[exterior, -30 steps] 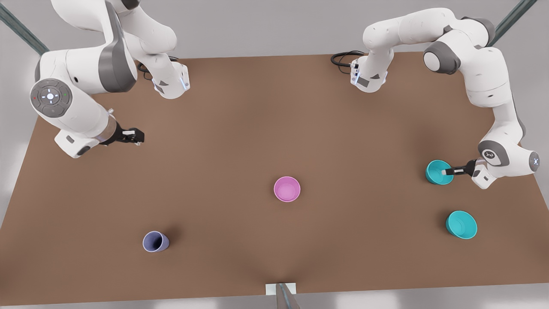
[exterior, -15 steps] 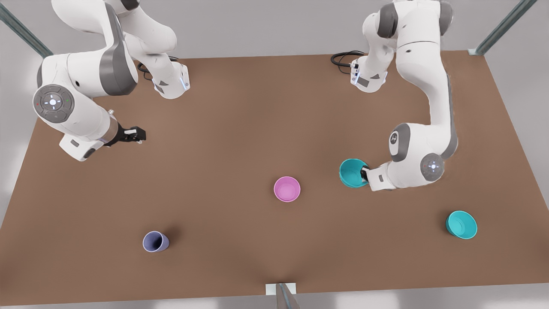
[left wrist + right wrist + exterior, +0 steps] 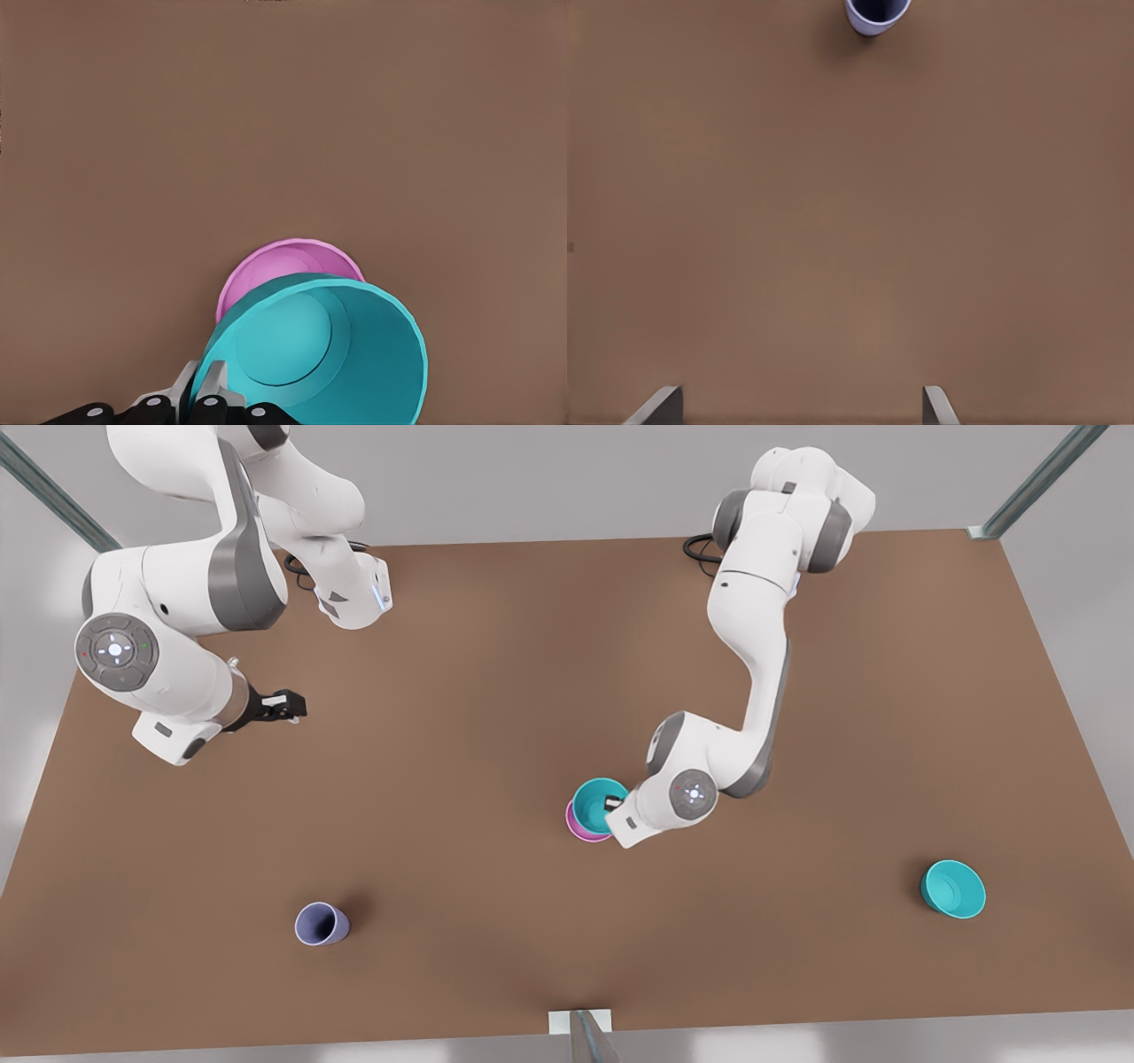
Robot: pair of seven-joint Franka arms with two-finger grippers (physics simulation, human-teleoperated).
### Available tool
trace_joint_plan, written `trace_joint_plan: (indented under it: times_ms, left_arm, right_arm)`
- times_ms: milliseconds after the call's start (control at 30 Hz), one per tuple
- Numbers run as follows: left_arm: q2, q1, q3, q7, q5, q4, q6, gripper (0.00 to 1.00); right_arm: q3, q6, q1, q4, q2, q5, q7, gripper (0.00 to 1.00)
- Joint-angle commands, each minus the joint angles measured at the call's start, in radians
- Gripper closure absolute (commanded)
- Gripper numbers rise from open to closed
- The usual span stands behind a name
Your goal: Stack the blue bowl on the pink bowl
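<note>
My left gripper [image 3: 611,804] is shut on the rim of the blue bowl [image 3: 595,804], one finger inside and one outside. It holds the bowl just over the pink bowl [image 3: 578,831] at the table's middle, shifted a little toward the front view's right. In the left wrist view the blue bowl [image 3: 328,354] covers the near part of the pink bowl [image 3: 283,266], held by the gripper [image 3: 199,394]. I cannot tell whether the two bowls touch. My right gripper [image 3: 288,707] waits open at the front view's left, with nothing between its fingers [image 3: 660,405].
A second turquoise bowl [image 3: 952,888] sits near the front view's right edge. A lavender-blue cup [image 3: 321,924] stands at the lower left, and the right wrist view has the cup [image 3: 877,13] well ahead. The brown table [image 3: 496,664] ends behind the arm bases.
My left arm has carried the blue bowl from the front view's right side across to a spot over the pink bowl. The right arm has barely shifted.
</note>
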Motion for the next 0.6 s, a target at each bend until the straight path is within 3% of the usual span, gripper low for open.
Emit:
trace_joint_plan:
  times_ms: [0, 567]
  left_arm:
    - [0.011, -0.006, -0.006, -0.494, -0.004, 0.002, 0.053, 0.79]
    - [0.038, -0.016, -0.035, -0.528, -0.004, -0.007, 0.065, 0.79]
  right_arm:
    - [0.0, -0.001, -0.001, 0.002, -0.001, 0.001, -0.021, 0.0]
    - [0.0, -0.001, -0.001, 0.005, 0.012, 0.001, -0.021, 0.0]
